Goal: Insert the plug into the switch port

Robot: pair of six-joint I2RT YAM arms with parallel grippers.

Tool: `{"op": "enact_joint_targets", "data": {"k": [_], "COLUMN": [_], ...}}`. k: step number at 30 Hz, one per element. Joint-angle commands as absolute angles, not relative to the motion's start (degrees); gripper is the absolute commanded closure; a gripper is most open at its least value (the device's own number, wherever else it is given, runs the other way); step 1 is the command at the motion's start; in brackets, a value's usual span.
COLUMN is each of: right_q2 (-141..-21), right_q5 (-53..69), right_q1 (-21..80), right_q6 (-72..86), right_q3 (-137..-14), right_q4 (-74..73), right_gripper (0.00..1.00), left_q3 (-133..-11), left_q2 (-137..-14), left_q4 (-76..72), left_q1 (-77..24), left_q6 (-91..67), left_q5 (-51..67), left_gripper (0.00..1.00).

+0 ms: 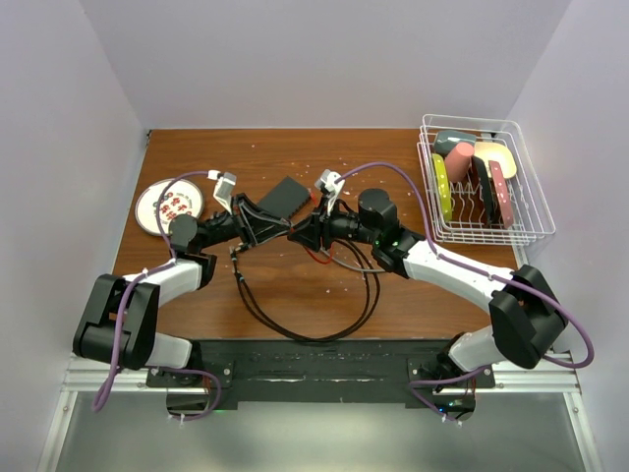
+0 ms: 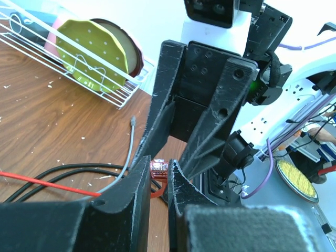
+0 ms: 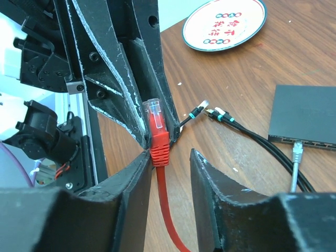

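Closest in, the left claw (image 2: 159, 167) pinches the red plug (image 3: 156, 126), mid-frame overhead, while the right claw (image 3: 170, 157) gapes around its boot (image 3: 159, 151). Light and rigid, with a brittle clip on limp cable (image 3: 167, 220), it looks best gripped by that ribbed boot. Far right, the switch port (image 3: 315, 143) row is cropped and dim.

Plain pale walls (image 1: 324, 59) at 9, 12 and 3 o'clock around a brown wooden table (image 1: 295, 147), soft even light.
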State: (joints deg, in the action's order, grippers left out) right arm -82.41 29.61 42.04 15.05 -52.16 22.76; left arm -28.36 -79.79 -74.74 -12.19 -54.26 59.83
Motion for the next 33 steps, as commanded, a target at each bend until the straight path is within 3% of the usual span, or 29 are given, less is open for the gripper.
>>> {"op": "enact_joint_targets", "data": {"k": [1, 11, 17, 22, 24, 27, 28, 33], "right_q2": [-80.07, -79.37, -80.59, -80.16, -79.89, -79.80, -79.72, -79.10], "right_q5": [29.88, 28.74, 29.27, 27.69, 26.64, 25.75, 25.58, 22.86], "right_q1": [42.19, 42.19, 42.19, 42.19, 42.10, 42.19, 42.10, 42.19], "right_q6": [15.64, 14.77, 14.42, 13.71, 13.19, 11.96, 11.52, 10.11], "right_q3": [-54.05, -55.55, -56.51, -56.87, -56.87, -57.30, -57.39, -57.13], "right_q4": [25.84, 23.21, 22.06, 20.39, 19.78, 17.85, 17.41, 15.13], "right_gripper": [0.63, 0.64, 0.97, 1.00, 1.00, 1.00, 1.00, 1.00], "left_q3": [-29.00, -29.09, -29.00, -28.83, -28.83, -28.74, -28.83, -29.44], "left_q2": [-79.72, -79.72, -79.37, -79.01, -79.01, -78.84, -78.66, -75.16], "left_q4": [-87.27, -87.10, -87.28, -87.01, -86.66, -84.82, -83.42, -69.73], "left_q1": [-12.57, -12.66, -12.74, -12.74, -12.74, -12.74, -12.74, -12.74], "left_q6": [-53.00, -53.00, -53.09, -53.09, -52.91, -51.78, -51.16, -43.27], "left_q5": [61.00, 61.17, 61.00, 60.56, 60.21, 58.98, 57.84, 52.22], "left_gripper": [1.00, 1.00, 1.00, 0.99, 0.93, 0.70, 0.57, 0.39]}}
